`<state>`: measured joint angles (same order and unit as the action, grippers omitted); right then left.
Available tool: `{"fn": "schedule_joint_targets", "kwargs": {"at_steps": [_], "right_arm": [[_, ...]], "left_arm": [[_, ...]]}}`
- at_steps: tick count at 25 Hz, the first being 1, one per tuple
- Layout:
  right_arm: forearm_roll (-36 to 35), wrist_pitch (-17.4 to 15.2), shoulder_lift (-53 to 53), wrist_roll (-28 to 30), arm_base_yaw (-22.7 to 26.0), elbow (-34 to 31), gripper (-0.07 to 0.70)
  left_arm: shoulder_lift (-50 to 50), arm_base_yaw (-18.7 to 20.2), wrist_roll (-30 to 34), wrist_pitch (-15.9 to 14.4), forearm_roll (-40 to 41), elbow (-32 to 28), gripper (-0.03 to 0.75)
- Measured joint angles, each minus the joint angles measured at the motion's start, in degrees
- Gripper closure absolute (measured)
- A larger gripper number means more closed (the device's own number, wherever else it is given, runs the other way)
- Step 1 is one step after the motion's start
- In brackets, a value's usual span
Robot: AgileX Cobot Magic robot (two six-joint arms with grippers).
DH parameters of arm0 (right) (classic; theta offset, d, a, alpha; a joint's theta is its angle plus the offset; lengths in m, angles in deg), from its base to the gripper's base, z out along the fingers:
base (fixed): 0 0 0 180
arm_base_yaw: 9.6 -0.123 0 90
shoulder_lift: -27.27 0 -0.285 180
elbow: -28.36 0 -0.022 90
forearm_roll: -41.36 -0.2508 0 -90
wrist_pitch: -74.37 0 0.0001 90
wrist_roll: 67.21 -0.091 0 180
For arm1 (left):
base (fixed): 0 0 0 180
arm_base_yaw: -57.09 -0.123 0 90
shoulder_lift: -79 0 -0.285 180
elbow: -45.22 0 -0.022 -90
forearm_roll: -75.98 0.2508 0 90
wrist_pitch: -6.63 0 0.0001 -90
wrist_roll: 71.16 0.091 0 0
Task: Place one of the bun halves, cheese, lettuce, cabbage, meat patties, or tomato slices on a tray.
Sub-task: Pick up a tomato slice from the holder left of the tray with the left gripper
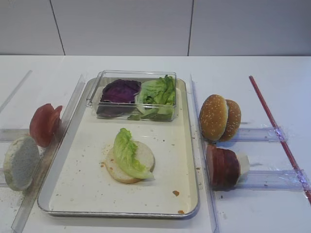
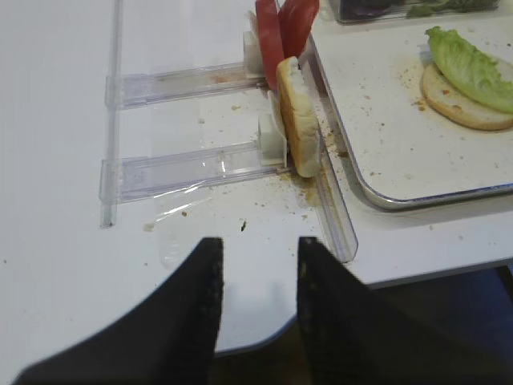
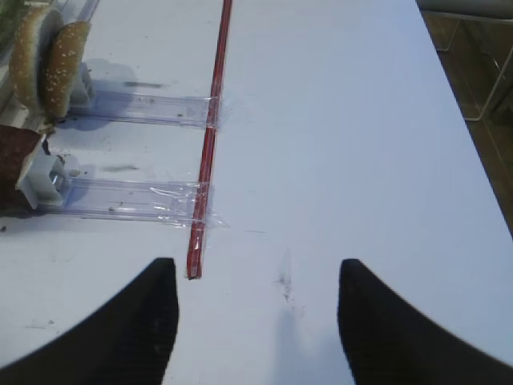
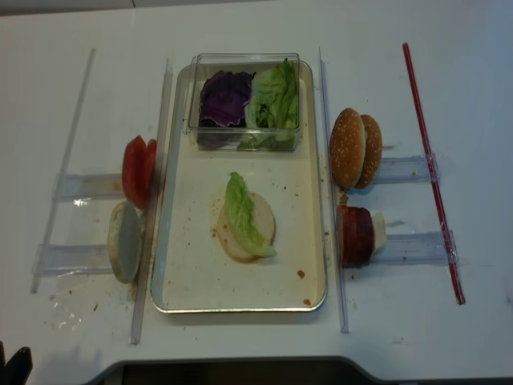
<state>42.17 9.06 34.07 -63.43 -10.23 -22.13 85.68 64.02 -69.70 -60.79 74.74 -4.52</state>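
Lettuce leaf (image 1: 127,152) draped over a bun half (image 1: 130,162) mid-tray (image 1: 82,194) — clear box at 12 o'clock. Left gripper (image 2: 256,277) narrowly parted, right gripper (image 3: 256,301) spread wide — both holding nothing.

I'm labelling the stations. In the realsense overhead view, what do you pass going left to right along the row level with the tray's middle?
Pale bun half → tomato slices → tray → bun half topped with lettuce → meat patties → red strip.

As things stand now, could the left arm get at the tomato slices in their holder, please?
Probably yes. The left gripper is open and empty, and the tomato slices stand ahead of it beside the tray; only the upright bun half stands in front of them.
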Motion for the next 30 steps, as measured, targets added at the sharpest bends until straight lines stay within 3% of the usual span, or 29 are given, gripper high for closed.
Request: {"fn": "schedule_joint_targets", "kwargs": {"at_steps": [6, 11, 13, 22, 30], "right_arm": [[0.0, 0.0, 0.0, 0.0, 0.0, 0.0, 0.176], [0.0, 0.0, 0.0, 0.0, 0.0, 0.0, 0.176], [0.0, 0.0, 0.0, 0.0, 0.0, 0.0, 0.176], [0.0, 0.0, 0.0, 0.0, 0.0, 0.0, 0.176], [0.0, 0.0, 0.0, -0.1, 0.0, 0.0, 0.176]], "left_arm": [[0.0, 0.0, 0.0, 0.0, 0.0, 0.0, 0.468], [0.0, 0.0, -0.4, 0.0, 0.0, 0.0, 0.312], [0.3, 0.0, -0.6, 0.0, 0.0, 0.0, 0.286], [10.8, 0.0, -3.8, -1.4, 0.5, 1.1, 0.271], [27.4, 0.0, -3.3, -4.8, 1.2, 9.9, 0.270]]}}
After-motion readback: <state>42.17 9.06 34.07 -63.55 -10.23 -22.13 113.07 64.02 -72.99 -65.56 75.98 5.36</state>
